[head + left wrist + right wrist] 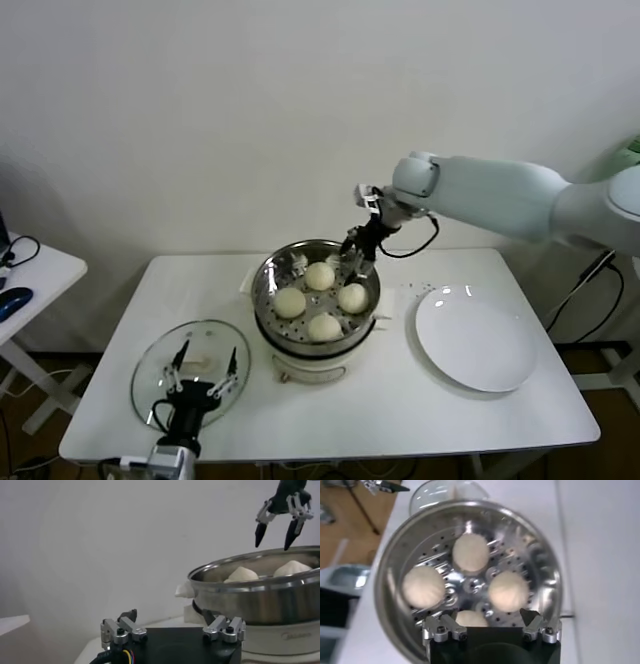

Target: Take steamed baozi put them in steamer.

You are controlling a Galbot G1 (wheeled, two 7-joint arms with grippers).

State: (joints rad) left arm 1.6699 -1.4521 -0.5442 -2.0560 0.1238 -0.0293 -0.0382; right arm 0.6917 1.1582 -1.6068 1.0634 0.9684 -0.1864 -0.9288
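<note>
The steamer (258,300) stands mid-table, a shiny steel pot on a cream base. Several off-white baozi lie on its perforated floor, among them one at the back (320,275) and one at the front (324,327). My right gripper (358,255) hangs open and empty just above the pot's far rim. Its wrist view looks straight down into the steamer (390,555), with a baozi (508,591) beyond the open right gripper (487,617). My left gripper (200,375) waits open and empty over the glass lid. Its wrist view shows the steamer's wall (260,600) and the right gripper (274,532) above.
A round glass lid (160,365) lies flat at the table's front left. A bare white plate (478,338) sits to the right of the steamer. A small side table (40,270) stands off to the left. The wall runs close behind the table.
</note>
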